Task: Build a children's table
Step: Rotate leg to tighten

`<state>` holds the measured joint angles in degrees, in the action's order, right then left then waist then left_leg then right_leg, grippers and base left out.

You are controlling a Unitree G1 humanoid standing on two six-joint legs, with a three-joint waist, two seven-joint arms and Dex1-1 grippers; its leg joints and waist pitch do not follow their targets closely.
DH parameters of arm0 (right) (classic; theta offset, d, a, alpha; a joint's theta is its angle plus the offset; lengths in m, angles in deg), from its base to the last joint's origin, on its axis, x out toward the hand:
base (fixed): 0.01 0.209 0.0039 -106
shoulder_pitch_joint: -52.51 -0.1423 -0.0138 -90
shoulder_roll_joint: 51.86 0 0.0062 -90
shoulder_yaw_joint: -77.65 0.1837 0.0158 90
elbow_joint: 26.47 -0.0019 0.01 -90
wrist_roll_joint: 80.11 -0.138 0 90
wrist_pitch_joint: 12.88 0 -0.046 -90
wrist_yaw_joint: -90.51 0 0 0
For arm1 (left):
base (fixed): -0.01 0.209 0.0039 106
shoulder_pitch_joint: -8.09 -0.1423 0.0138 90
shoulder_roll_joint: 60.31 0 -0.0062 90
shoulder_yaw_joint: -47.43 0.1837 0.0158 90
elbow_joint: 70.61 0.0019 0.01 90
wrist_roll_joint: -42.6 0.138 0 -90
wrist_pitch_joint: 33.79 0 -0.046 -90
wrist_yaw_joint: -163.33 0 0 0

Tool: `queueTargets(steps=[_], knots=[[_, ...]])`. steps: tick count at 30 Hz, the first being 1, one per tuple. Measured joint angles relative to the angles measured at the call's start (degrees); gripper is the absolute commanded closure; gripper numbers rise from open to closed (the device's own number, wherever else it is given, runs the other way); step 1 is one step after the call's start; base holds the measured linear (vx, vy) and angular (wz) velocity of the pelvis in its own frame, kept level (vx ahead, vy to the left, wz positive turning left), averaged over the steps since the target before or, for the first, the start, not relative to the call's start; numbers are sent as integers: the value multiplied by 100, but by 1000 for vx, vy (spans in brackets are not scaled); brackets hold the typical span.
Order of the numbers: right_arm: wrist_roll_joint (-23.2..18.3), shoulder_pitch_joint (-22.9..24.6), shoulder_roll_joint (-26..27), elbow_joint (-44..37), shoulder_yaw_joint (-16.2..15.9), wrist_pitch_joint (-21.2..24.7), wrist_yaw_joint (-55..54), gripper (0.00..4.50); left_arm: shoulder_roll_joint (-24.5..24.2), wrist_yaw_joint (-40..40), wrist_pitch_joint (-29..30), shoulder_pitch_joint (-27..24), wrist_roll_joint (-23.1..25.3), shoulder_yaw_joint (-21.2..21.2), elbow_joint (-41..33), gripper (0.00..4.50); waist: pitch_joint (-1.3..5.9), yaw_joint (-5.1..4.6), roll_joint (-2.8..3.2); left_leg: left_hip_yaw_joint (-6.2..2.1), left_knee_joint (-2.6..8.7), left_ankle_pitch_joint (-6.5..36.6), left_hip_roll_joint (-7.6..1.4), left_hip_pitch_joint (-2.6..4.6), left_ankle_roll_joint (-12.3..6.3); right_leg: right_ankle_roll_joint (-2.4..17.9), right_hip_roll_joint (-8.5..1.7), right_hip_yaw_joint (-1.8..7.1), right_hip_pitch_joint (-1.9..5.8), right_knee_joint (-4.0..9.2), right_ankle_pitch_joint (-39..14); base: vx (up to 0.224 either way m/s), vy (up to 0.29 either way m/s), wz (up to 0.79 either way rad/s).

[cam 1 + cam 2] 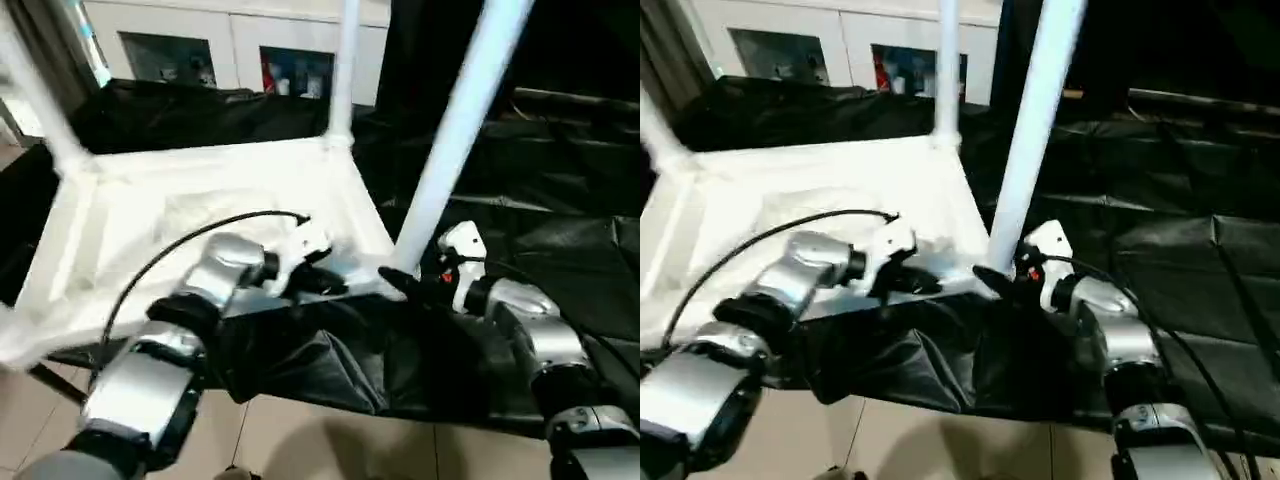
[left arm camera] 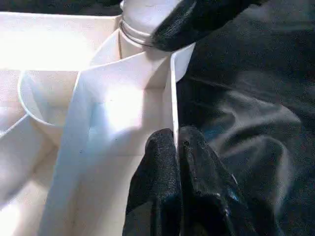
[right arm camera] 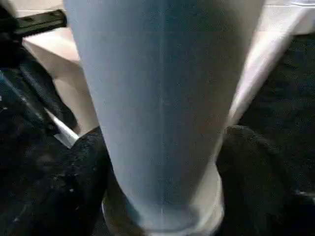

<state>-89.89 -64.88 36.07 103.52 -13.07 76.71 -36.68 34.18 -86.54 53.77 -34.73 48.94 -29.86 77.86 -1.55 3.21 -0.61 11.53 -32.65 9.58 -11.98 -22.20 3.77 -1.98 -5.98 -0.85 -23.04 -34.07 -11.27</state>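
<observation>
The white plastic rectangular tabletop (image 1: 200, 215) lies ribbed underside up on the black-draped surface (image 1: 560, 240). At its near right corner, a long white tapered tube leg (image 1: 455, 130) stands tilted in the round socket (image 2: 147, 37), the right claw (image 1: 412, 284) clenched around its base. Just beside that corner, the left claw (image 2: 176, 162) pinches the tabletop's rim. Behind the tabletop, a white glass-door cabinet (image 1: 230, 45) holds small items; no writing is legible.
</observation>
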Motion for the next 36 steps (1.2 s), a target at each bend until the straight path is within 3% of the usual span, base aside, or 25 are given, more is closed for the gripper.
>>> queueTargets(steps=[8, 15, 21, 25, 29, 31, 36], knots=[[-63, 10, -3, -38, -47, 35, 155, 176, -32, -86, 45, -15, -36, 10, -94, 450, -14, 19, -19, 5, -8, 0, -3, -1, -1, 8, 0, 3, -1, -2, -5, 0, 0, 0], [-100, 58, 54, -72, 8, 92, -7, 186, -2, 87, -35, -28, 13, 12, -76, 450, -15, 29, -21, 5, -9, 1, -1, 3, 1, 8, -1, 5, 2, -5, -4, 0, 0, 0], [104, -146, 651, 301, 411, 33, -2162, 187, 600, 1627, 47, 185, 251, 15, 280, 450, -13, 8, -20, 9, -9, 3, 22, 19, 6, 28, -33, 5, 19, -2, 10, 0, 0, 0], [142, -347, 1125, 487, 675, 96, -3391, 187, 973, 2316, 234, 231, 300, 11, 338, 450, 4, 4, 7, 8, -9, 3, 24, 19, 6, 27, -34, 6, 24, 1, 10, 0, 0, 0], [345, -514, 1337, 620, 715, 109, -4245, 187, 1205, 2693, 358, 240, 353, 1, 361, 450, 31, 7, 37, 6, -8, 4, 24, 20, 6, 25, -34, 3, 33, 4, 10, 0, 0, 0], [385, -540, 1360, 652, 715, 85, -4312, 131, 1217, 2714, 366, 240, 354, 0, 371, 450, 37, 7, 46, 5, -4, 4, 24, 20, 6, 21, -34, 1, 33, 5, 8, 0, 0, 0], [520, -539, 1378, 675, 680, -31, -4195, 97, 1176, 2630, 367, 243, 356, 3, 367, 450, 37, -6, 46, 4, -1, 4, 23, 18, 6, 18, -33, 0, 30, 7, 9, 0, 0, 0]])
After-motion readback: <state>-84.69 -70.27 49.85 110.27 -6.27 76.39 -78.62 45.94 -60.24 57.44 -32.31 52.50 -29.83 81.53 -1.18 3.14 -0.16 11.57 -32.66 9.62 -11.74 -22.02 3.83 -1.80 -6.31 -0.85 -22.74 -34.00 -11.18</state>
